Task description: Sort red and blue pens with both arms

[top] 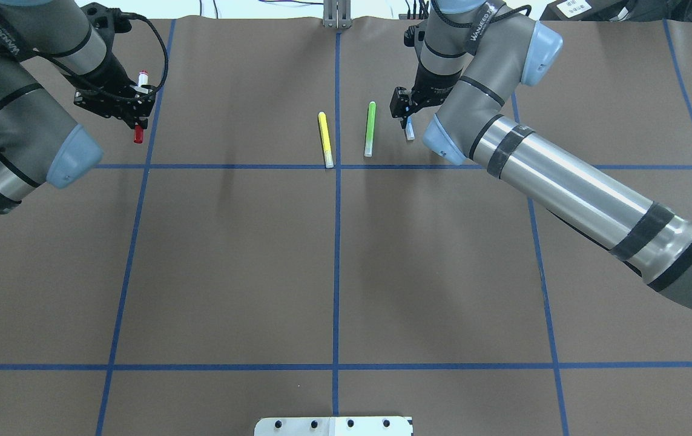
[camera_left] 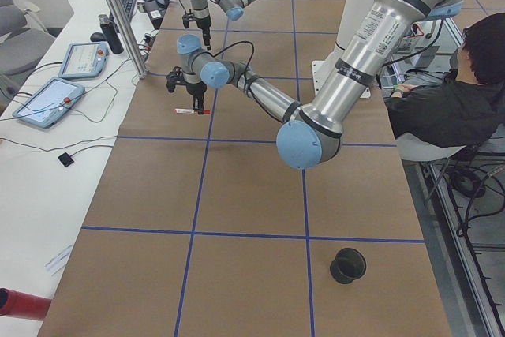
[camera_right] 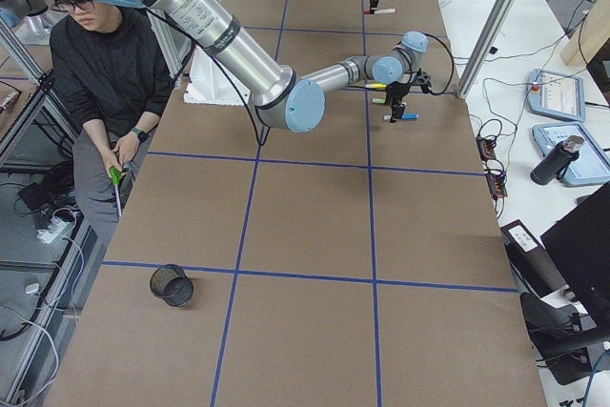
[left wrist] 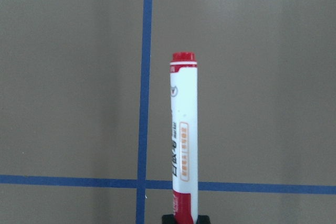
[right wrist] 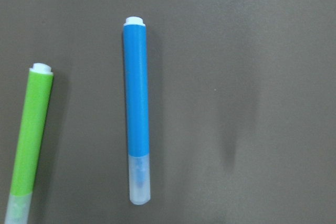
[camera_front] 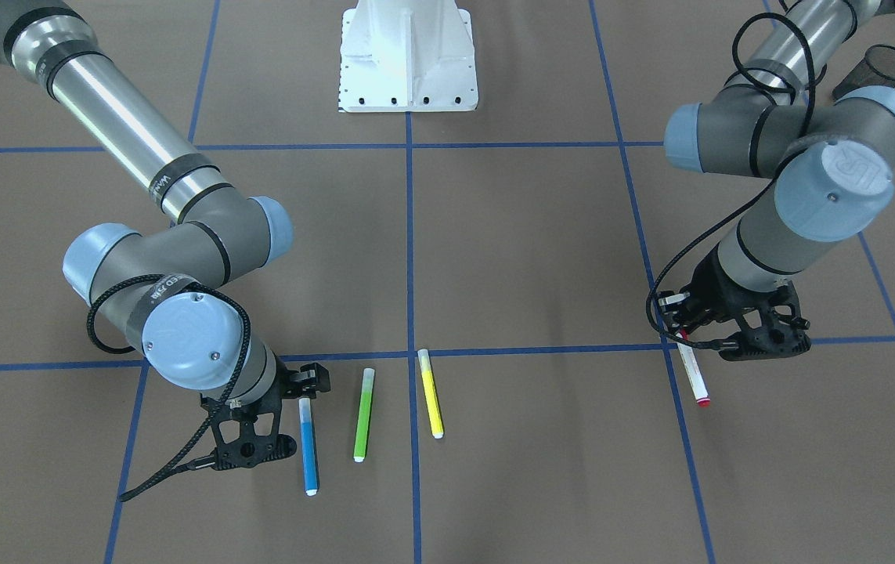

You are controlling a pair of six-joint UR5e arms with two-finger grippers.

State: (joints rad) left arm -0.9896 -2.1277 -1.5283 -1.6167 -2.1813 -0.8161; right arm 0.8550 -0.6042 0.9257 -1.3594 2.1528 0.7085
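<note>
The red pen (left wrist: 184,140), white-barrelled with a red cap and red end, is held level well above the brown table, and my left gripper (camera_front: 683,329) is shut on its cap end. It also shows in the overhead view as the red pen (top: 138,130), beside a blue tape line. The blue pen (right wrist: 136,124) lies flat on the table, untouched. My right gripper (camera_front: 308,385) hovers over the blue pen's (camera_front: 309,446) translucent cap end. No fingers show in the right wrist view, and the jaws look open. In the overhead view the right wrist hides most of the blue pen (top: 410,132).
A green marker (camera_front: 363,415) and a yellow marker (camera_front: 431,392) lie side by side beside the blue pen. Black mesh cups (camera_left: 348,264) (camera_right: 172,285) stand at either end of the table. The white robot base (camera_front: 408,55) stands at the mid edge, with a seated person (camera_right: 105,64) next to it.
</note>
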